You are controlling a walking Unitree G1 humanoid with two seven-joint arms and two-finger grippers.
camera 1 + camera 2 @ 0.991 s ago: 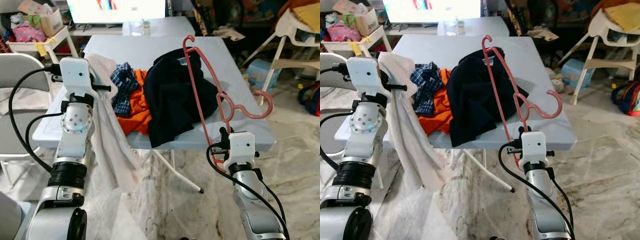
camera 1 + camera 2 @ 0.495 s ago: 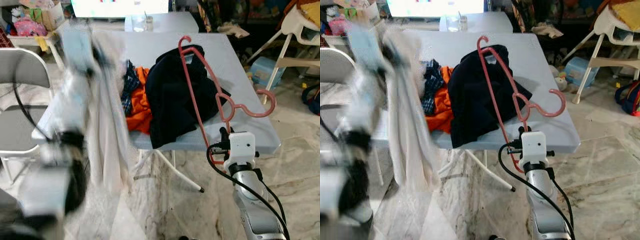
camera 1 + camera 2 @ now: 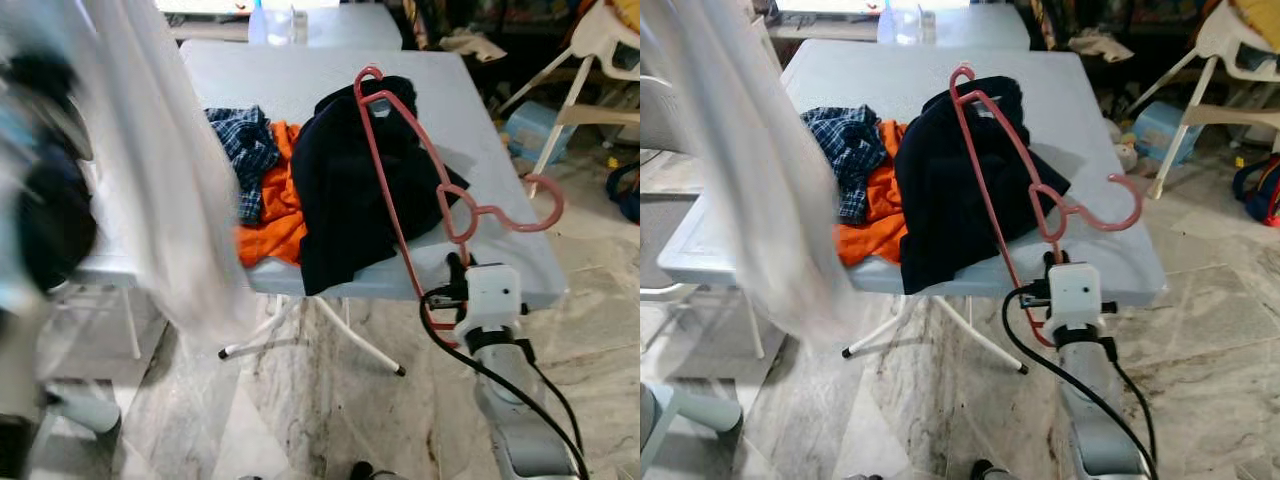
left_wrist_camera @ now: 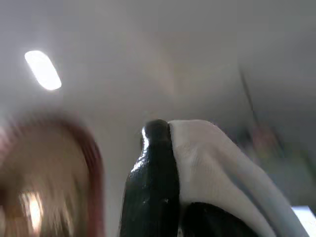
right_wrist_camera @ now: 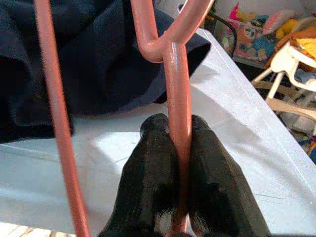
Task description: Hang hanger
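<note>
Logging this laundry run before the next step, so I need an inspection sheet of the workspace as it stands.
Surface: grey folding table.
Job's things: pink plastic hanger, tilted above table; white cloth, lifted, blurred.
Clutter: black garment, orange garment, plaid shirt piled on table.
Grippers: right gripper clamps hanger; left gripper pinches white cloth.
Cables: black cable along right arm.
Surroundings: marble floor, white chair.

Hanger (image 5: pixel 177 74): smooth glossy pink plastic. Right gripper (image 5: pixel 178 129) fingers (image 5: pixel 148 182) matt black. Table (image 3: pixel 330 45): matt grey plastic top. Dark garment (image 3: pixel 365 190), orange cloth (image 3: pixel 272 215), checked shirt (image 3: pixel 243 150): soft matt fabric. White cloth (image 3: pixel 160 170), near left: thin, matt. Floor (image 3: pixel 330 410): polished marble.
</note>
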